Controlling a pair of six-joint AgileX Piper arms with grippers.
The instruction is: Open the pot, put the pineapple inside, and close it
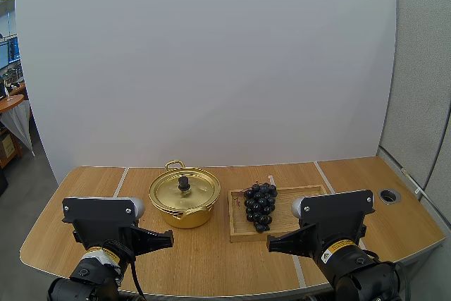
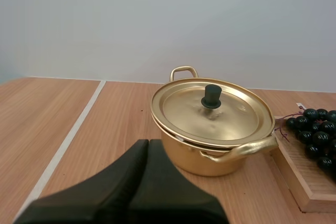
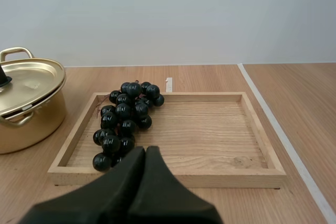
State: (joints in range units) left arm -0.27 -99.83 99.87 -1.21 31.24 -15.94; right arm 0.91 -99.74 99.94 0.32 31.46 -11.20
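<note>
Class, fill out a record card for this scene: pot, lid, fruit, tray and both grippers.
pot: gold, two-handled, on the table beside the wooden tray
lid: on the pot, black knob up
fruit: bunch of dark grapes, on the tray's pot-side half
left gripper: shut, empty, facing the pot
right gripper: shut, empty, facing the tray

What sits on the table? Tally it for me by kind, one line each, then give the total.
pot: 1
lid, resting on the pot: 1
bunch of grapes, lying in the tray: 1
wooden tray: 1
Total: 4
</note>
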